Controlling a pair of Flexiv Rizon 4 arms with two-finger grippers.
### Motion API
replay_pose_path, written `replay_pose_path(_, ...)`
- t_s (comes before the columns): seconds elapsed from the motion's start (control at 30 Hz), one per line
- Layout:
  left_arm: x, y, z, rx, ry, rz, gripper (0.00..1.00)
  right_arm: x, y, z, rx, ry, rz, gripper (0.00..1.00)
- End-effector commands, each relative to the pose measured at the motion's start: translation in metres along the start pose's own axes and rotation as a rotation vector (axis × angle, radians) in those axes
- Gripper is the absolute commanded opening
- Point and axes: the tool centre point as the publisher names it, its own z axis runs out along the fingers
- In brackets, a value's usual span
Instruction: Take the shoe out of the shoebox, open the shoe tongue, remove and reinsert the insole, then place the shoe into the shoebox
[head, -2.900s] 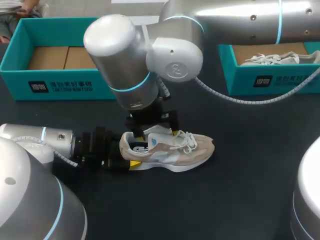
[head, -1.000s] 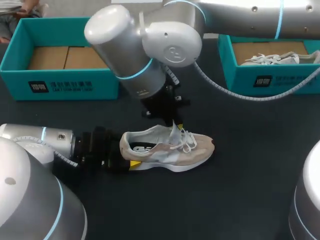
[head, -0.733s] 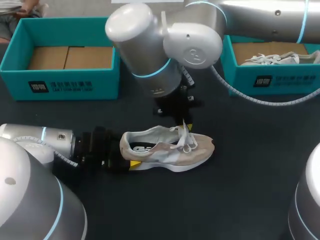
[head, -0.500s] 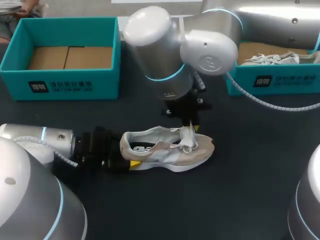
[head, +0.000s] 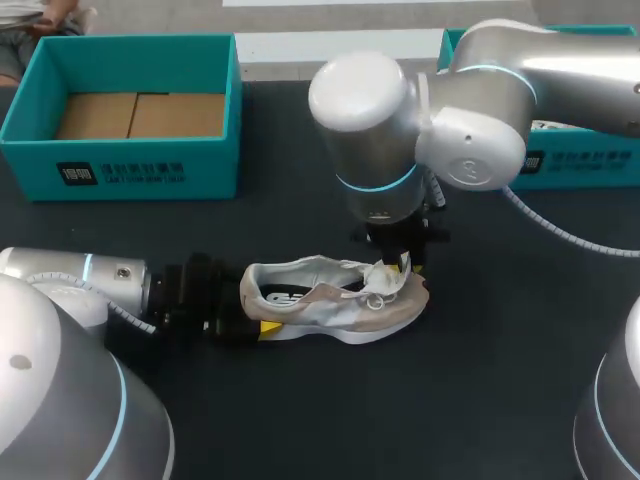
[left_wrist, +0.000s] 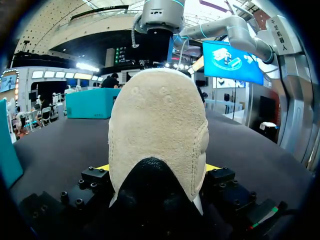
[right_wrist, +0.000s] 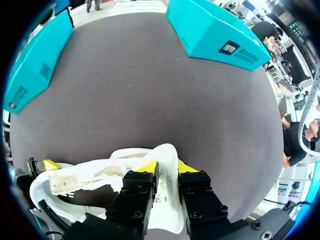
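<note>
A beige and white shoe (head: 330, 300) lies on its sole on the dark table, toe to the right. My left gripper (head: 258, 306) lies low at the heel, its wide-set fingers against both sides of the suede heel (left_wrist: 157, 125). My right gripper (head: 400, 266) hangs over the laces, fingers a little apart, with the white tongue (right_wrist: 167, 155) between its yellow tips and pulled toward the toe. The shoe's mouth (right_wrist: 95, 190) gapes, and a dark insole (head: 285, 297) shows inside.
An empty teal shoebox (head: 120, 170) stands at the back left. A second teal box (head: 585, 160) stands at the back right, partly hidden by my right arm. Bare table lies in front of the shoe and to its right.
My right arm has moved right and down along the shoe, drawing the tongue from the ankle opening toward the toe. Its fingers have closed to a small gap. The left arm and the shoe's heel stayed put.
</note>
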Motion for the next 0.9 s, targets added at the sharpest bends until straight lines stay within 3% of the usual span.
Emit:
replay_pose_path(0.03,0.002,0.004,-0.001,-0.003,0.0,0.0,0.0,-0.003,-0.007,0.017,-0.004,0.079,0.103,0.47)
replay_pose_path(0.07,0.002,0.004,-0.001,-0.003,0.0,0.0,0.0,-0.004,-0.008,0.018,0.0,0.078,0.106,0.78)
replay_pose_path(0.1,0.002,0.004,-0.001,-0.003,0.0,0.0,0.0,-0.005,-0.009,0.02,0.002,0.072,0.109,1.0)
replay_pose_path(0.4,0.002,0.004,-0.001,-0.003,0.0,0.0,0.0,-0.023,-0.014,0.01,0.009,0.033,0.15,1.0)
replay_pose_path(0.7,0.002,0.004,-0.001,-0.003,0.0,0.0,0.0,-0.007,-0.007,-0.044,-0.063,0.172,0.07,1.0)
replay_pose_path(0.9,0.002,0.004,-0.001,-0.003,0.0,0.0,0.0,-0.001,0.003,-0.089,-0.151,0.15,-0.002,1.0)
